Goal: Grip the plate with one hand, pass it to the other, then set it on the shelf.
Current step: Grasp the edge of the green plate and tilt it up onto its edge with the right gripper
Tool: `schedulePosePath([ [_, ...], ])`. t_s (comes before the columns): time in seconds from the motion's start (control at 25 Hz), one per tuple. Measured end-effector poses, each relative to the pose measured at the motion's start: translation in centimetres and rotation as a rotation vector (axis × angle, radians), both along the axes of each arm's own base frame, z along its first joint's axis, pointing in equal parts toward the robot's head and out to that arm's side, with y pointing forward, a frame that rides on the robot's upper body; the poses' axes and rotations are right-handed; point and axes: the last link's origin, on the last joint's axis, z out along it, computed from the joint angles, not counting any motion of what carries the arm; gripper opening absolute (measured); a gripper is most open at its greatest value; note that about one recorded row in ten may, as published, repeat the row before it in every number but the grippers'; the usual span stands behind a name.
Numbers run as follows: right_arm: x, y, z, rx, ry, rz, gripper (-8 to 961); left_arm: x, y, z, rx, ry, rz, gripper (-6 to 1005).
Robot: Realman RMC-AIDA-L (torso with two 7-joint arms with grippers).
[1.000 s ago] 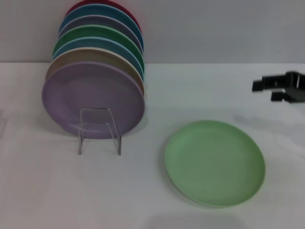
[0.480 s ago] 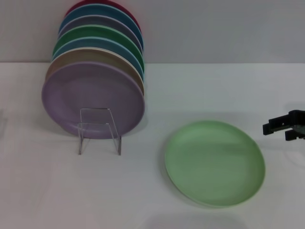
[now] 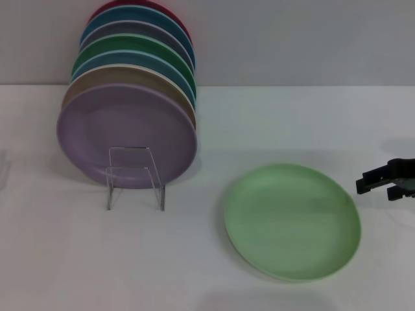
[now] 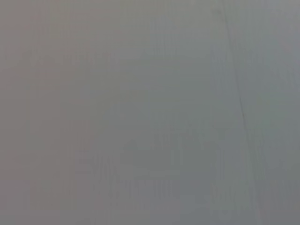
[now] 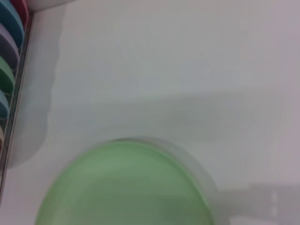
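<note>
The pale mint-green plate [image 3: 292, 221] lies flat on the white table, right of centre. In the right wrist view the plate [image 5: 122, 187] fills the lower part of the picture. My right gripper [image 3: 374, 188] is black and hangs low just off the plate's right rim, not touching it, its two fingers apart with nothing between them. The shelf [image 3: 135, 184], a small metal wire rack, stands at the left with several plates leaning upright in it. My left gripper is out of view; the left wrist view shows only a plain grey surface.
A lilac plate [image 3: 126, 136] stands foremost in the rack, with tan, blue, dark green and red plates behind it. Their coloured edges [image 5: 7, 70] show in the right wrist view. A grey wall [image 3: 292, 39] runs behind the table.
My right gripper has come down from the back right to table height beside the plate's right rim. The plate and rack have not moved.
</note>
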Motion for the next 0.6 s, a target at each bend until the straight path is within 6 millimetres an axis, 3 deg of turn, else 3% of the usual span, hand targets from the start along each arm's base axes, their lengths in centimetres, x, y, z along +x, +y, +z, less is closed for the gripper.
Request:
schedulePosePath([
  [0.6,0.5,0.5,-2.0,-0.040,-0.024,-0.005,710,0.0,-0.1,-0.1,-0.011,-0.001,-0.007,791],
])
